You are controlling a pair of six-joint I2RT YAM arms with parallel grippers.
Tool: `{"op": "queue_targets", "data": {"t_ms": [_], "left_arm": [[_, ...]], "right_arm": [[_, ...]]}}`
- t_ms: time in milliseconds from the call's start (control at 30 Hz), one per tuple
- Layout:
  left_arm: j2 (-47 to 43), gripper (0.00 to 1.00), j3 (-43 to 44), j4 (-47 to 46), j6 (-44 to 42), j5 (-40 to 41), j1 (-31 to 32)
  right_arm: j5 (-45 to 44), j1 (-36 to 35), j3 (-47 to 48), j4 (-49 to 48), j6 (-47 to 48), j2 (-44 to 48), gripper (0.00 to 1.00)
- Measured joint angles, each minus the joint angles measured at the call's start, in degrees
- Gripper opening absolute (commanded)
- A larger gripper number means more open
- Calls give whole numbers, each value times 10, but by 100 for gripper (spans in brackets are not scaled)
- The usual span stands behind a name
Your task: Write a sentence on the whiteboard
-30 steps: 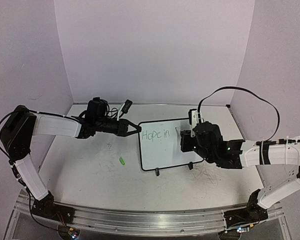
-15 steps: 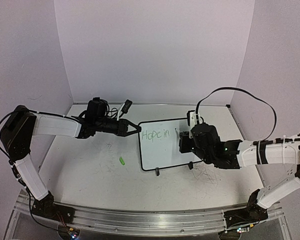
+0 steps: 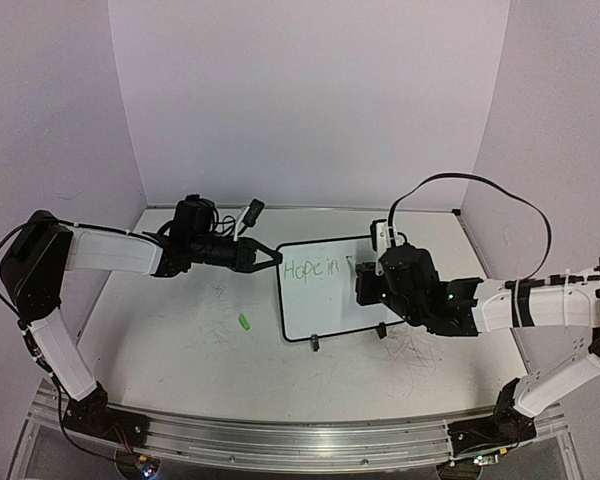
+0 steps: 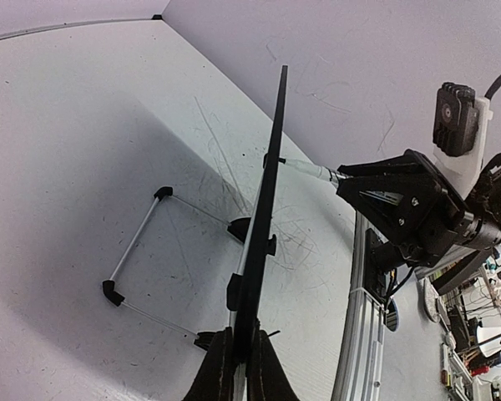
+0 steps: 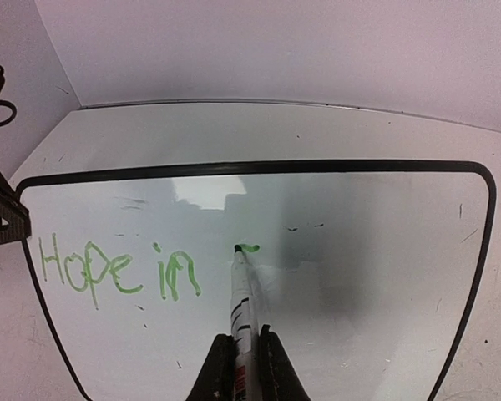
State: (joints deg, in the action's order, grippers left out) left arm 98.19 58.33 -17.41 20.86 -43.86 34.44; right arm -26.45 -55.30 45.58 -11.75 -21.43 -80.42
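The whiteboard [image 3: 325, 300] stands upright on the table, black-framed and glossy. My left gripper [image 3: 276, 258] is shut on its left edge, and the left wrist view shows the frame [image 4: 267, 209] edge-on between the gripper's [image 4: 240, 368] closed fingers. My right gripper [image 5: 243, 359] is shut on a white marker [image 5: 241, 292] whose tip touches the board face [image 5: 376, 276]. The sentence [image 5: 117, 271] reads "Hope in" in green, with a short fresh stroke [image 5: 252, 247] at the marker tip. From above, the lettering [image 3: 311, 268] sits left of the right gripper [image 3: 365, 280].
A small green cap [image 3: 245, 322] lies on the table left of the board. The board's wire stand [image 4: 138, 251] reaches out behind it. Old scribble marks [image 3: 415, 350] cover the tabletop. A metal rail [image 3: 280, 440] runs along the near edge, and walls close in on three sides.
My right gripper has shifted slightly left along the board with the marker. The left gripper and the board have not moved.
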Motion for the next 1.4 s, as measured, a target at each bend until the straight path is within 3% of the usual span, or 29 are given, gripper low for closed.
{"op": "queue_targets", "data": {"t_ms": [1400], "left_arm": [[0,0,0,0,0,0,0]], "right_arm": [[-3,-11,-25,36,-48,14,0]]}}
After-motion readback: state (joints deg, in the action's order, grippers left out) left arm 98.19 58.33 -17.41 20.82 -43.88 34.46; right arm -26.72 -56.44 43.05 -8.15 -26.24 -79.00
